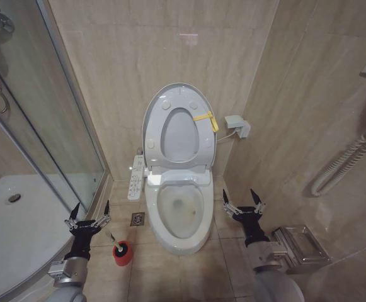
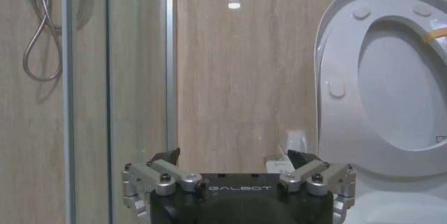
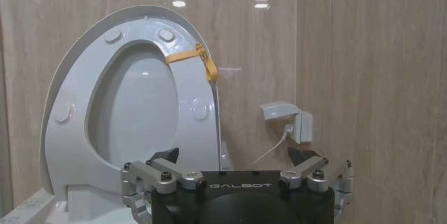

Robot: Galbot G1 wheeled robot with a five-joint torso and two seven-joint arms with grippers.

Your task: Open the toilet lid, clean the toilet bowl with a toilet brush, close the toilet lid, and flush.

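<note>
The toilet lid stands raised against the back wall with the ring seat up in front of it and a yellow tag at its rim. Below lies the toilet bowl, uncovered and faintly brown inside. The toilet brush stands in a red holder on the floor left of the bowl, its head hidden. My left gripper hangs open just left of the holder, holding nothing. My right gripper hangs open to the right of the bowl. Both wrist views face the raised lid over their open grippers.
A glass shower door and white shower tray fill the left. A control panel hangs at the toilet's left side, with a floor drain below. A wall socket, coiled cord and metal holder are at the right.
</note>
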